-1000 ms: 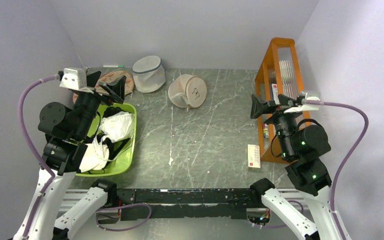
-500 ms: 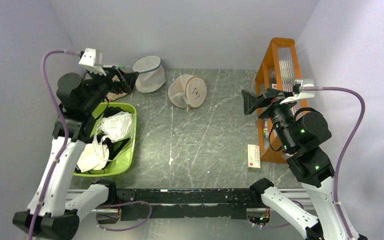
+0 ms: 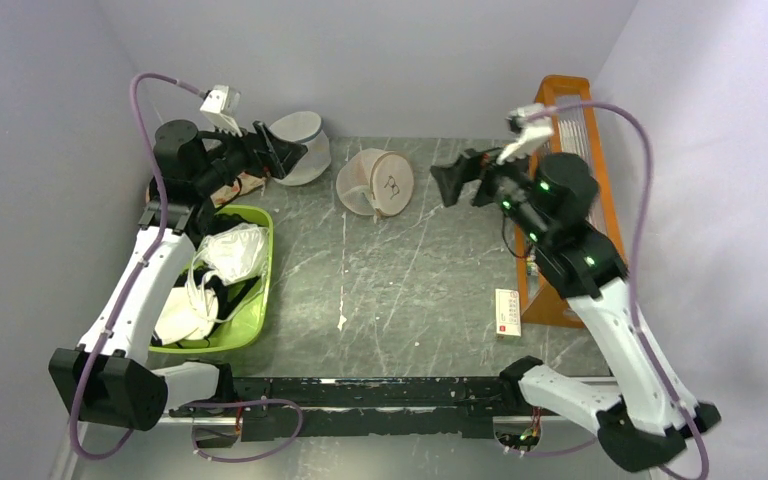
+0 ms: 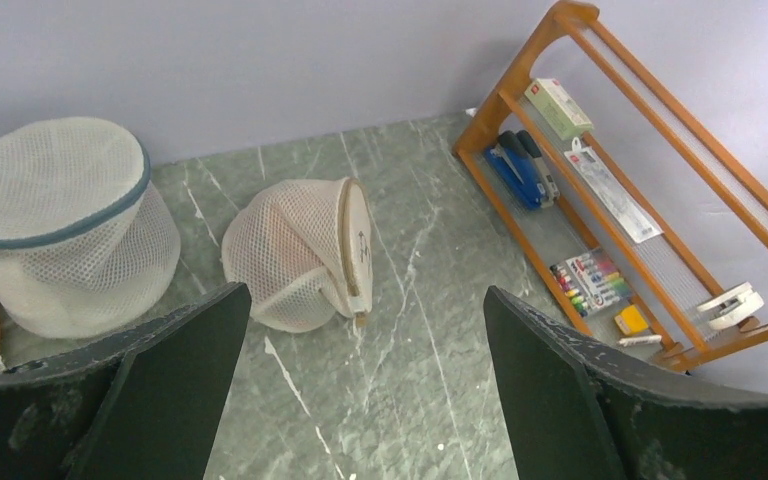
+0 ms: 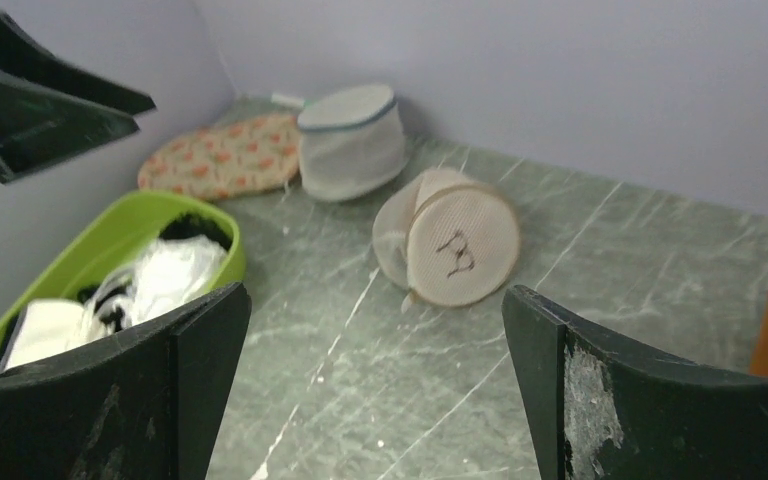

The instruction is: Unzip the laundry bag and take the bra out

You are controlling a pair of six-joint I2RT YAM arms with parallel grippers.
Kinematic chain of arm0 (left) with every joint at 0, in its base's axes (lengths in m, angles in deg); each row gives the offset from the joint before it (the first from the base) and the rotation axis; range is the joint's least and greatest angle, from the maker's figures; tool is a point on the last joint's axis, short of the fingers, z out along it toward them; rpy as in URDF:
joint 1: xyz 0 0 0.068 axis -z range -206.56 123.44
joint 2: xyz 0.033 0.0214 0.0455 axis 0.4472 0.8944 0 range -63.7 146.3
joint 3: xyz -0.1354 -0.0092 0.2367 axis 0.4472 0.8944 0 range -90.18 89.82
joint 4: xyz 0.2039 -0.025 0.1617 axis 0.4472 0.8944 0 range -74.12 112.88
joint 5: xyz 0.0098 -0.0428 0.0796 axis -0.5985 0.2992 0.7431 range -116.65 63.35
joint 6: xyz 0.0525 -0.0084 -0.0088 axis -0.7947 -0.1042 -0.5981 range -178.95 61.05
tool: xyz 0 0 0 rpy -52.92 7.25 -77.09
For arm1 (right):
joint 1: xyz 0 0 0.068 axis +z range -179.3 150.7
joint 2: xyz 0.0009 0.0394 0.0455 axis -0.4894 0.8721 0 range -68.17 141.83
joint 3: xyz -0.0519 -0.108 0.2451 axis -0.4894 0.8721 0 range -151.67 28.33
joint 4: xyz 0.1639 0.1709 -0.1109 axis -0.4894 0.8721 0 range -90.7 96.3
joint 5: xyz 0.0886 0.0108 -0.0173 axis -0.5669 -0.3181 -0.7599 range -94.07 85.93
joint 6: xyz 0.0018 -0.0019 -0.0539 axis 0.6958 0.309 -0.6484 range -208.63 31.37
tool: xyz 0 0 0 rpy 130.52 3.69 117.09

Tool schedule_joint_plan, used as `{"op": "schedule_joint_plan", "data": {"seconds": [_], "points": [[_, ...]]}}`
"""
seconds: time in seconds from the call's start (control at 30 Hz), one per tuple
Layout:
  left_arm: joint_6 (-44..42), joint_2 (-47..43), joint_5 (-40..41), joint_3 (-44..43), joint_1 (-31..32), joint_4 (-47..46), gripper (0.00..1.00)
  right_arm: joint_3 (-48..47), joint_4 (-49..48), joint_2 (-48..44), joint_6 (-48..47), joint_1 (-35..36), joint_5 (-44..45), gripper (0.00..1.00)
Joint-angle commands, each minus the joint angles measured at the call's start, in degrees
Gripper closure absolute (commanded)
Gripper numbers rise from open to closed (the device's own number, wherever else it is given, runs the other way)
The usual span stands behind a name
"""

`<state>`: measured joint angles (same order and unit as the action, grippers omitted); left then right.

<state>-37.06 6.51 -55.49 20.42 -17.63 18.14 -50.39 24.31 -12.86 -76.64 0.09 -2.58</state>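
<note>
Both arms: swung inward within last second. Right gripper (image 3: 446, 185): jaws wide, empty, now just right of round cream-beige mesh laundry bag (image 3: 375, 183). Left gripper (image 3: 280, 158): wide, empty, near bag's left. Bag between them, on edge, untouched, zip apparently closed. Approach only; unzipping not begun.

Top external: set high above and behind the near edge, looking steeply down on the whole worktop (image 3: 410, 280), far wall at the upper edge, farthest back of the three.

Left wrist: riding near the far left corner, tilted down, facing rightward across the worktop toward the wooden rack (image 4: 556, 225), own dark fingers (image 4: 160, 400) filling the bottom corners.

Right wrist: riding on the right side, facing leftward toward the green basket (image 5: 110, 235), own fingers (image 5: 610, 400) likewise low in frame.

Shared by all three: the laundry bag (image 3: 375, 183), seen near and from opposite sides in the two wrist views, and the mesh cylinder (image 3: 297, 147) beside it.
</note>
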Motion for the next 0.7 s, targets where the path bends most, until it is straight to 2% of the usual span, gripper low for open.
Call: {"op": "schedule_joint_plan", "data": {"seconds": [0.0, 0.2, 0.37, 0.47, 0.57, 0.67], "points": [[-2.3, -2.0, -1.3, 2.8, 0.4, -3.3, 0.02, 1.0, 0.4, 8.2, -0.6, 0.6, -7.4, 0.00], [-3.8, -0.3, -1.0, 3.1, 0.6, -2.9, 0.02, 2.8, -5.9, 22.4, 1.5, 1.3, -10.2, 0.00], [-4.9, -0.1, 0.3, 2.4, 0.0, -1.4, 0.02, -0.2, -9.8, 34.2, 4.9, 3.3, -5.6, 0.00], [-3.2, -0.8, -1.0, 3.6, -1.8, -3.5, 0.02, -1.5, -13.6, 39.6, 7.4, 4.6, -3.0, 0.00], [-3.2, 0.1, -1.1, 3.5, -2.1, -3.4, 0.02, -2.5, -16.5, 43.8, 9.5, 5.7, 1.4, 0.05], [-3.4, 0.8, -1.2, 2.8, -2.1, -2.4, 0.02, -3.0, -18.7, 46.9, 10.5, 6.4, 5.6, 0.15]]}}
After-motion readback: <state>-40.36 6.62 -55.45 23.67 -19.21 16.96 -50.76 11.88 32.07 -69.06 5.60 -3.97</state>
